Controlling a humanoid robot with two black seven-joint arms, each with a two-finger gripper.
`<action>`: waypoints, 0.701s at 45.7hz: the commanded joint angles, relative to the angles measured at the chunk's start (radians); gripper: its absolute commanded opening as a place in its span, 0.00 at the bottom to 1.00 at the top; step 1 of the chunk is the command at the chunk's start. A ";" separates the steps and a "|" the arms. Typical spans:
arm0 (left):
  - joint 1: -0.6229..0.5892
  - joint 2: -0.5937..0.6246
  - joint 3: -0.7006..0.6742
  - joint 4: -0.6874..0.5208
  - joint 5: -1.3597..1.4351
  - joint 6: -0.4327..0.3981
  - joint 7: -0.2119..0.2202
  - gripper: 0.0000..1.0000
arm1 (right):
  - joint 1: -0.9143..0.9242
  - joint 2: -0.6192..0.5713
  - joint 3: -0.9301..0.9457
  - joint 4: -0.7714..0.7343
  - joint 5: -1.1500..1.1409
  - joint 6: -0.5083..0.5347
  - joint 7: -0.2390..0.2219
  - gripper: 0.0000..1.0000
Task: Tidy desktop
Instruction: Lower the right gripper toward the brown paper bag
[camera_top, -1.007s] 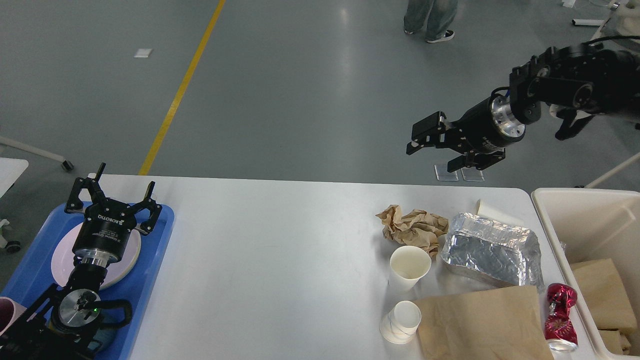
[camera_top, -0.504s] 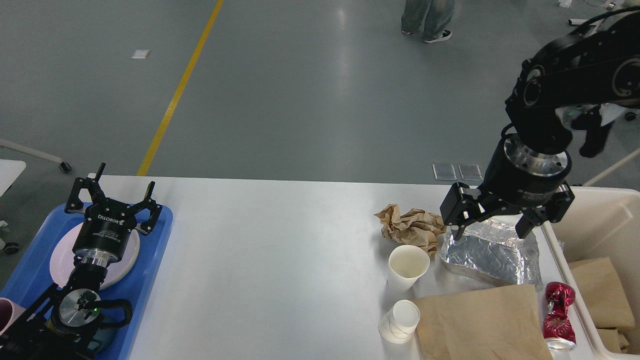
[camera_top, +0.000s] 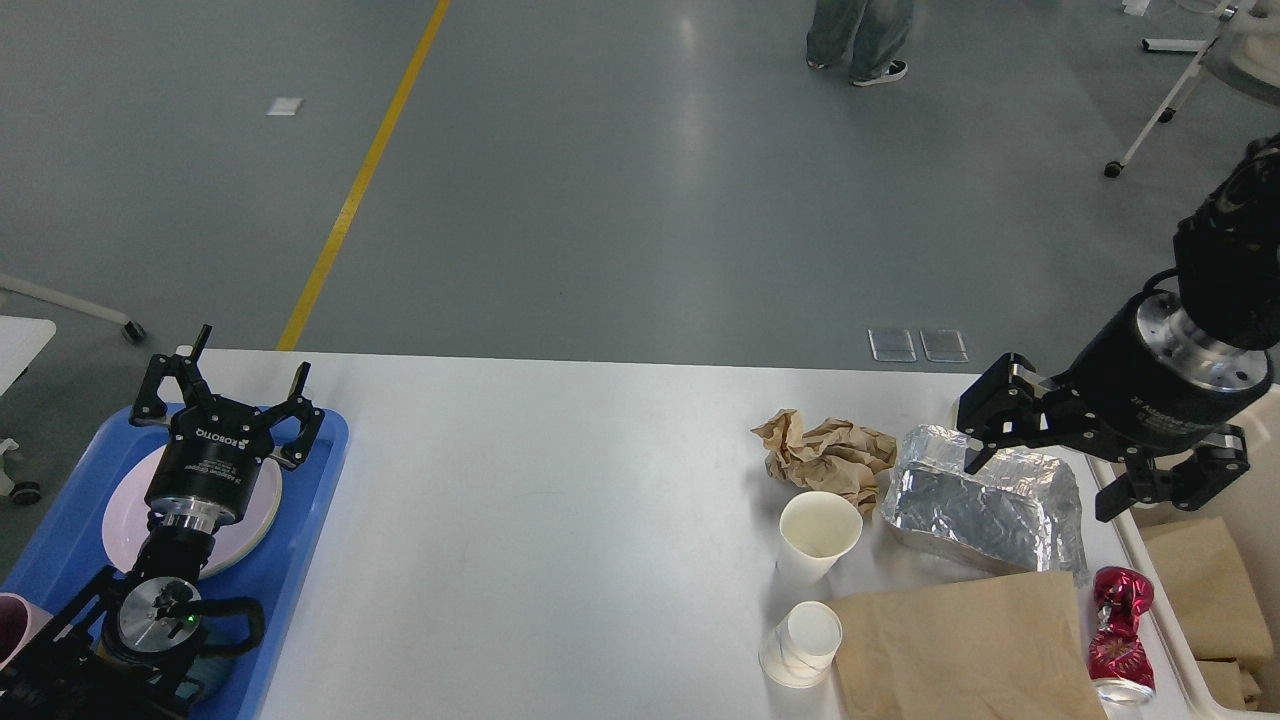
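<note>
Right gripper (camera_top: 1040, 478) hangs spread above desktop's (camera_top: 560, 520) far-right corner.

Desktop (camera_top: 560, 520) is smooth white with a soft sheen. Foil container (camera_top: 985, 500) is crinkled shiny metal. Crumpled wad (camera_top: 825, 455) and flat bag (camera_top: 965, 650) are matt brown paper. Crushed can (camera_top: 1120, 630) is glossy red metal. Tray (camera_top: 300, 560) is blue plastic.

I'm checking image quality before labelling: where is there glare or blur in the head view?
Head view: sharp throughout, no motion blur on the right pincer; soft ceiling-light streaks on the grey floor; bright speckled highlights on the foil container; a mild sheen on the desktop.
</note>
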 joint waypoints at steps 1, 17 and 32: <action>0.000 0.000 0.000 0.000 0.000 0.000 -0.002 0.96 | -0.062 -0.058 -0.009 -0.002 0.035 -0.004 -0.002 0.99; 0.000 0.000 0.000 0.000 0.000 0.000 -0.002 0.96 | -0.449 -0.150 0.047 -0.038 0.083 -0.108 0.003 1.00; 0.000 0.000 0.000 0.000 0.000 0.000 -0.002 0.96 | -0.779 -0.248 0.241 -0.138 0.141 -0.264 0.009 0.99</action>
